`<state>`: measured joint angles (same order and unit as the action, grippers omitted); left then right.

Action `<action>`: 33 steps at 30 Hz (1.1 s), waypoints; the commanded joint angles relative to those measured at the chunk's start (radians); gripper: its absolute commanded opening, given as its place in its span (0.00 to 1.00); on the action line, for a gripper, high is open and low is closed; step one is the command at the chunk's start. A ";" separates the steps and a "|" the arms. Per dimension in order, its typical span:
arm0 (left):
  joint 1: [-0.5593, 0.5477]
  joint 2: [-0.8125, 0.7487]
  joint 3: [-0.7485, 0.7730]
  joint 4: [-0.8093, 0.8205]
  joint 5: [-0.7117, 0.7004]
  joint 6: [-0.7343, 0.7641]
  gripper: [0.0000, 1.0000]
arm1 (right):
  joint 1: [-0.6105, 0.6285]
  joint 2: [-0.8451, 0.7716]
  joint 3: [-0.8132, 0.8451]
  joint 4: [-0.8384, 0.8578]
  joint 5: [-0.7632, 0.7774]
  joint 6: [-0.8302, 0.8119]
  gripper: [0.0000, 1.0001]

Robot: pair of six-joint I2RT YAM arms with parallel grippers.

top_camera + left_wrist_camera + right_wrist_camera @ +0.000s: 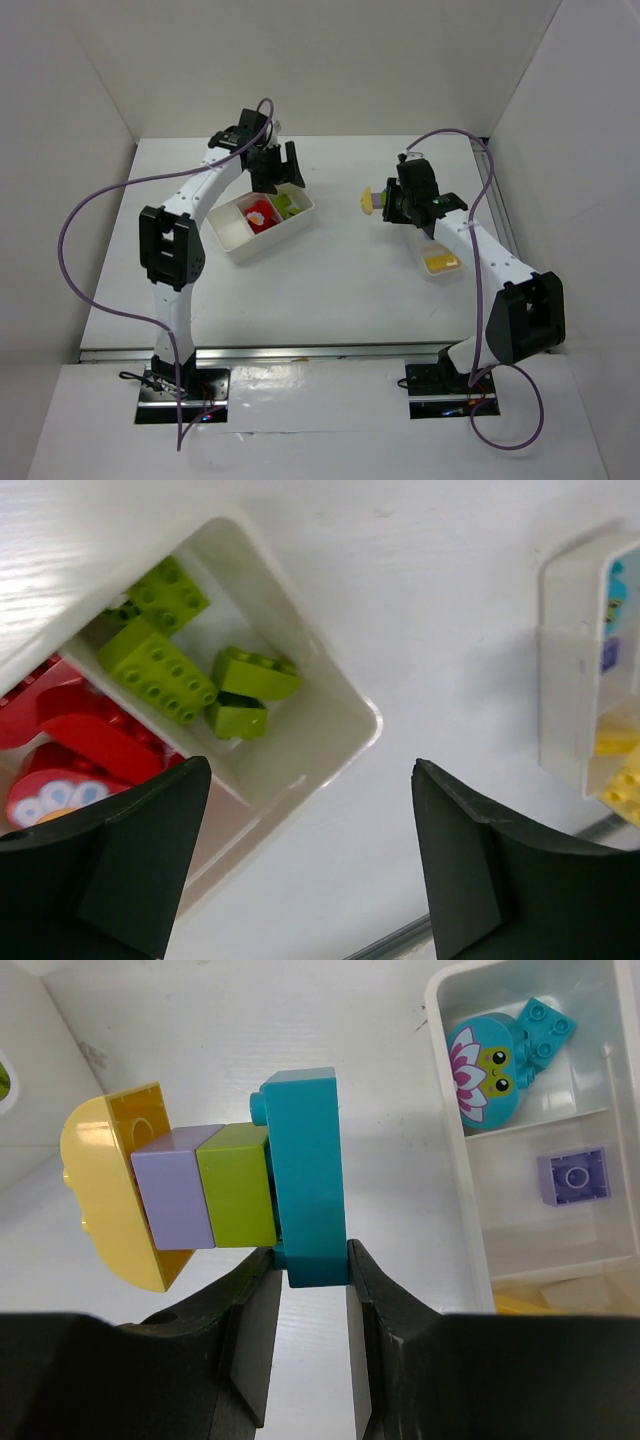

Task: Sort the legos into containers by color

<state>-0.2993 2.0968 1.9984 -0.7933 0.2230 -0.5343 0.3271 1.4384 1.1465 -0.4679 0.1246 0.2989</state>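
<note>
The two dark fingers of the right hand are closest to the lens, and they are closed on a cyan brick, pressing its lower end from both sides. This brick is one end of a stack of legos. A lime green brick is joined to it, then a purple brick, and at the far end a yellow rounded piece. The stack is held in the air above the white table, between the two trays.

Just beside the right hand is the narrow tray. One compartment holds a round cyan piece with a face and a small cyan plate. The next one holds a single purple lego, and after it come some yellow pieces.

The left hand has its fingers wide apart and nothing between them. It hangs above the corner of the wide tray. The end compartment holds the lime green legos, and the red legos lie in the compartment next to it. The two trays are well apart on the table.
</note>
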 commanded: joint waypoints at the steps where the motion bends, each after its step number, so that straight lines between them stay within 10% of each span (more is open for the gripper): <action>1: -0.027 -0.076 -0.007 0.098 0.157 0.060 0.91 | -0.005 -0.018 0.047 0.018 -0.029 0.000 0.00; 9: -0.087 -0.098 -0.174 0.465 0.728 -0.085 1.00 | 0.004 -0.038 0.036 0.037 -0.075 -0.020 0.00; 33: -0.185 0.031 -0.064 0.440 0.717 -0.069 0.88 | 0.013 -0.047 0.045 0.037 -0.085 -0.020 0.00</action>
<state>-0.4759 2.1105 1.8893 -0.3656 0.9283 -0.6277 0.3340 1.4326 1.1465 -0.4641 0.0444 0.2905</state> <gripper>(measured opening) 0.889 0.364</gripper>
